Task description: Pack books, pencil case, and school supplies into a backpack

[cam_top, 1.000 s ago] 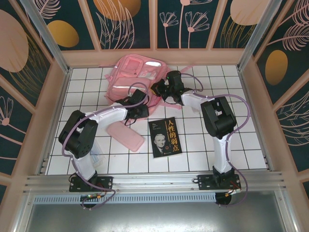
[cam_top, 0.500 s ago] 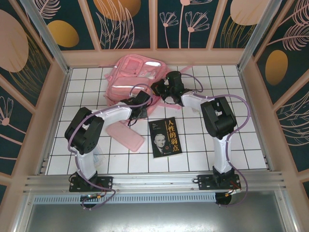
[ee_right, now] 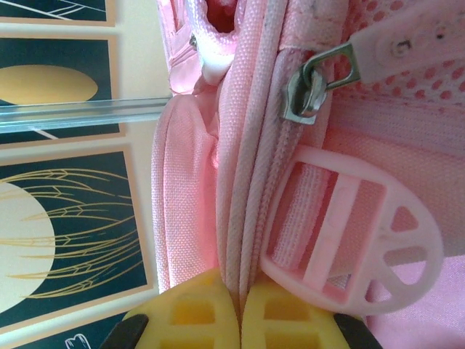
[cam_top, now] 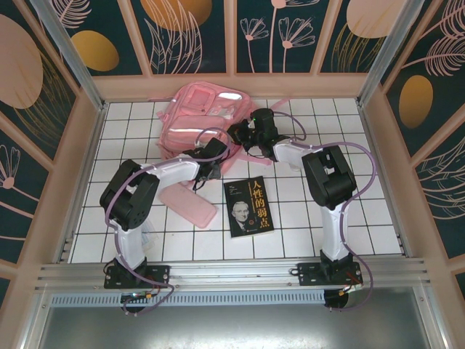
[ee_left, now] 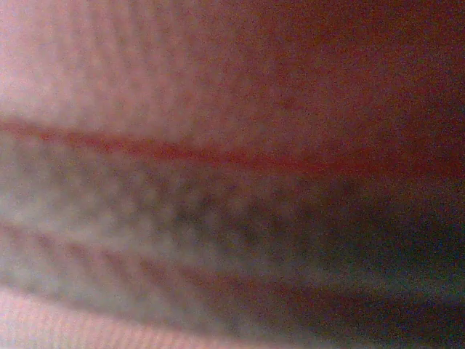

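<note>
Right gripper (ee_right: 240, 321) pinches backpack (cam_top: 195, 120); left gripper (cam_top: 216, 149) likely too

White-tiled desk (cam_top: 363, 218) is carrying several items. Pink backpack (cam_top: 196, 120) is lying at the far side, left of centre. Flat pink pencil case (cam_top: 190, 206) is lying slantwise in the near-left area, apart from the backpack. Black book (cam_top: 248, 206) is lying cover up near centre, just right of the case, not touching. Small clear box (cam_top: 150, 236) is sitting near-left, partly hidden.

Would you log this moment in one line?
left end effector: shut by backpack; right end effector: shut on backpack; book, pencil case: unpacked
</note>
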Controlling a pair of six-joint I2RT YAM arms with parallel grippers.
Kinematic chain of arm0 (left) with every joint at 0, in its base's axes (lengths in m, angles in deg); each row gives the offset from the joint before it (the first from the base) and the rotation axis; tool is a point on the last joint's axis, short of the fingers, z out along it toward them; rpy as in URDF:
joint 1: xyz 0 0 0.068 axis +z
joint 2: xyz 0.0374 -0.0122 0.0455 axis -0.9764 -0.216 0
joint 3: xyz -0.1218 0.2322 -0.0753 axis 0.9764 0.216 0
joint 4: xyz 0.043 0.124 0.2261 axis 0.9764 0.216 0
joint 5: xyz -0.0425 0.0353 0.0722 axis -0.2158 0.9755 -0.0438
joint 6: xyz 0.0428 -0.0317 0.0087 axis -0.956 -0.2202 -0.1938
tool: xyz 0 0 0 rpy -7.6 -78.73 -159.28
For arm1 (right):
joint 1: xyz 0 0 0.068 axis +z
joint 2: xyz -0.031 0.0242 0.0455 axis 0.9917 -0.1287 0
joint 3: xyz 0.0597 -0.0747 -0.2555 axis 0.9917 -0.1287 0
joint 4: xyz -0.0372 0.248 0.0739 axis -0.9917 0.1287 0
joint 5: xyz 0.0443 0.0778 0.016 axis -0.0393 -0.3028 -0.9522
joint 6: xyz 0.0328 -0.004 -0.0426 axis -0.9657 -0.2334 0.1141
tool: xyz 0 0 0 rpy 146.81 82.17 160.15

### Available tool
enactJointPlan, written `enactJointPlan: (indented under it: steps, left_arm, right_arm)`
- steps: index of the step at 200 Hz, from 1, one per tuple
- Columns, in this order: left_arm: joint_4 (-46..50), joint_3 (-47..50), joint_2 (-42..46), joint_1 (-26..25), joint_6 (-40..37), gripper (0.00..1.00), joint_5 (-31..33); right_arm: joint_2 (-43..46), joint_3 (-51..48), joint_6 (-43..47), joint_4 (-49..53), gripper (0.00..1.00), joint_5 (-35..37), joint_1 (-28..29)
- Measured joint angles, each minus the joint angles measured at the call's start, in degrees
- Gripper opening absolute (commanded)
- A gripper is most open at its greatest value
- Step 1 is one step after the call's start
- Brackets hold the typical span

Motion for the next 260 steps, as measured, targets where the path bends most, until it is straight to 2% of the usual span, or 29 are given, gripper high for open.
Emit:
enactJointPlan:
  steps: [82,142,223,236,255,260]
  left_arm:
    - [2.4,1.5,7.1,1.4,-5.3,0.0,-8.7]
    - [6.5,1.5,7.1,4.0,-9.4,0.0,-7.7]
    - [11.6,1.2,9.0,5.9,-15.3,0.0,-5.4]
    - [11.8,1.2,9.4,6.6,-16.3,0.0,-6.5]
    - [11.3,1.1,10.9,7.0,-17.1,0.0,-11.3]
    - [11.0,1.1,11.4,7.1,-17.1,0.0,-13.0]
  right_arm:
    - [3.2,-3.6,3.1,0.7,0.0,-0.3,-2.4]
    - [3.4,-3.5,9.9,5.7,0.0,-0.5,-3.0]
    - [5.7,-3.5,16.3,11.1,0.0,-1.3,-7.4]
    - [5.7,-3.0,17.4,12.2,0.0,-1.3,-8.2]
    - [5.6,-1.2,19.1,14.1,0.0,-1.9,-9.0]
    - [5.5,-0.6,19.4,14.4,0.09,-2.3,-9.2]
